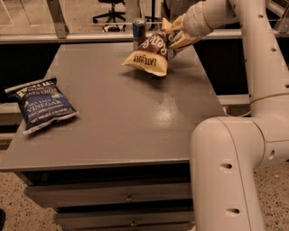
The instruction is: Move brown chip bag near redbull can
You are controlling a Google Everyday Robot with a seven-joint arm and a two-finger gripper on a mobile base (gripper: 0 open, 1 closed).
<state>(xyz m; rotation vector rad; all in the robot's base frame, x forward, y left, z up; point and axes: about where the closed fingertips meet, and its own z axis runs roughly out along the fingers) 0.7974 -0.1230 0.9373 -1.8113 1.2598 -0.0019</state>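
The brown chip bag (151, 52) hangs tilted at the far end of the grey table (122, 113), its cream-yellow lower end close to the tabletop. My gripper (174, 34) is shut on the bag's upper right end and holds it just right of the redbull can (139, 32). The slim blue-and-silver can stands upright at the table's far edge, with the bag's top partly in front of it.
A dark-blue vinegar chip bag (43, 103) lies flat at the table's left edge. My white arm (253, 90) rises along the right side of the table. Drawers (128, 197) sit under the front edge. An office chair (113, 9) stands beyond a rail behind the table.
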